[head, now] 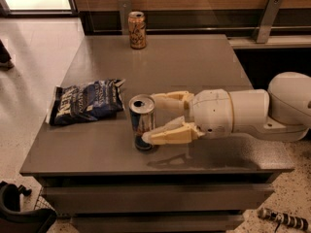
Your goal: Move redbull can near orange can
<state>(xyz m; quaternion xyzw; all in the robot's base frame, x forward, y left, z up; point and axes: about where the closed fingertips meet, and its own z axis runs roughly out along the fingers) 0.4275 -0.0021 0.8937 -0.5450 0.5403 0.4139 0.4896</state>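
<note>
Redbull can: the redbull can (141, 125) stands upright near the front edge of the table (187, 62), left of its middle, with its silver top facing up.
Orange can: the orange can (137, 29) stands upright at the far edge of the table, well apart from the redbull can.
Gripper: the gripper (149, 119) reaches in from the right, low over the table, level with the redbull can.
Jaws: open, one behind the redbull can and one in front of it, with the can between them; the front one looks to touch its lower part.
Arm: the white arm (252, 113) extends from the right edge.
Chip bag: the dark blue chip bag (87, 106) lies flat just left of the redbull can.
</note>
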